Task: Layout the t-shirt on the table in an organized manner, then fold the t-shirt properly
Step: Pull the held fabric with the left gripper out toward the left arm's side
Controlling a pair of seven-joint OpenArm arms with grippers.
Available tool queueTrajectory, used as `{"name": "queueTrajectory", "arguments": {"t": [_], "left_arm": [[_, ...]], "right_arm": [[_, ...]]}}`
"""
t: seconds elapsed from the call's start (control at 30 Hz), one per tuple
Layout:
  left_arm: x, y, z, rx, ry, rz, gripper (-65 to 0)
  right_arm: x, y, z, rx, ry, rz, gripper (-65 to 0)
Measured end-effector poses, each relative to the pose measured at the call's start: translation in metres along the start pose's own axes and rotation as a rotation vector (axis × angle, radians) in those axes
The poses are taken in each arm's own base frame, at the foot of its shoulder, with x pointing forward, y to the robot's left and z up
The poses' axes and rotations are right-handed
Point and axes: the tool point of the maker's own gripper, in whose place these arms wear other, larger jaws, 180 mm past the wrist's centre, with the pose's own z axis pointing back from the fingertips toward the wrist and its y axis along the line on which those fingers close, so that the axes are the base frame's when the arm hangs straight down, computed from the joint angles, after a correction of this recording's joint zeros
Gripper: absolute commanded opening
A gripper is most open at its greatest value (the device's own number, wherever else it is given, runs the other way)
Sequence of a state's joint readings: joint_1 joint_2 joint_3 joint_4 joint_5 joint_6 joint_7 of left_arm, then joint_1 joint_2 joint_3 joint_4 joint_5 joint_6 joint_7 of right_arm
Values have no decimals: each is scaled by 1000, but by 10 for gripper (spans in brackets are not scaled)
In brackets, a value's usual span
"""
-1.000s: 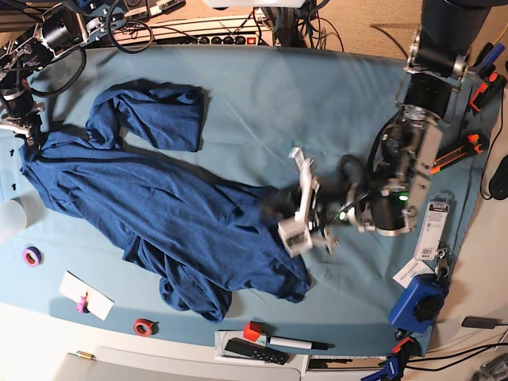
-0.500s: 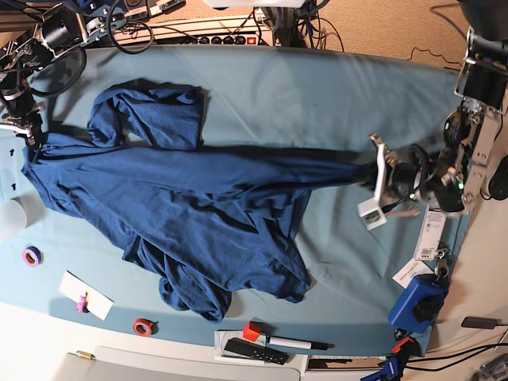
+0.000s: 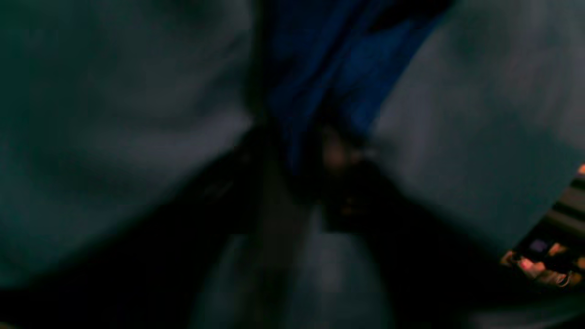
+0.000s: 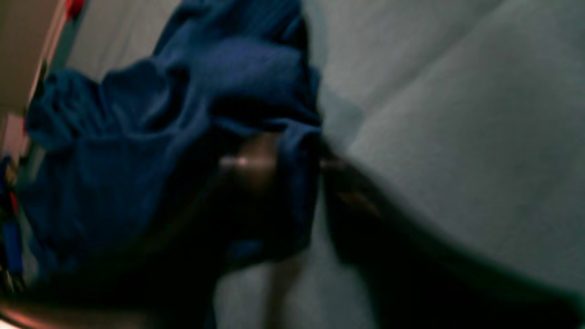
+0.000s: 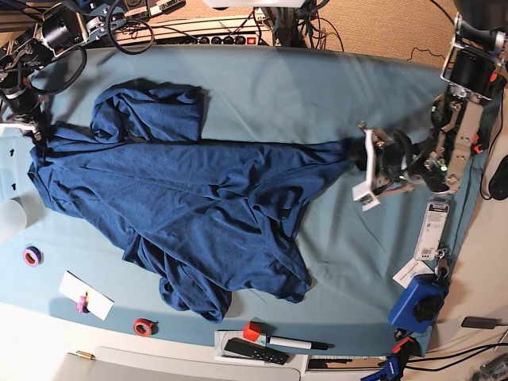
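Note:
The dark navy t-shirt [image 5: 182, 198] lies stretched across the teal table [image 5: 302, 87], with one sleeve folded at the back left and a bunched part hanging toward the front. My left gripper [image 5: 367, 165] is at the shirt's narrow right tip. In the blurred left wrist view its fingers [image 3: 336, 155] stand apart, with the t-shirt [image 3: 329, 55] running between them. My right gripper [image 5: 33, 131] is at the shirt's far left corner. In the right wrist view the t-shirt [image 4: 160, 137] drapes over one finger [image 4: 249, 162], and the fingers are spread.
Along the front edge lie a purple tape roll [image 5: 32, 255], a white card [image 5: 86, 295], a red tape roll [image 5: 144, 326], a remote [image 5: 254, 349] and a marker [image 5: 290, 343]. A blue device [image 5: 417, 305] and a tag [image 5: 435, 230] sit at the right. Cables [image 5: 127, 32] crowd the back.
My left arm dragged the shirt's end from the table's middle far to the right, pulling it taut. It then eased back slightly, and the fabric now lies flat.

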State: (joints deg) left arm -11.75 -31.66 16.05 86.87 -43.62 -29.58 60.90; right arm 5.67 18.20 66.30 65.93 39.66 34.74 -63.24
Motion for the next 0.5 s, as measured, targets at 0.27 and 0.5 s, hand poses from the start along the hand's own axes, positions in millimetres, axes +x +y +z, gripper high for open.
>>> {"name": "queueTrajectory", "arguments": {"t": [0.27,0.5], "left_arm": [[13,4,-8,64,-35,5,-281],[3,29,10,152,5,34,-281]], "right_arm": [[-1,-14,12,-16,-43,-11,-315],[2,-29,27,-34,-72,-45,-315]]}}
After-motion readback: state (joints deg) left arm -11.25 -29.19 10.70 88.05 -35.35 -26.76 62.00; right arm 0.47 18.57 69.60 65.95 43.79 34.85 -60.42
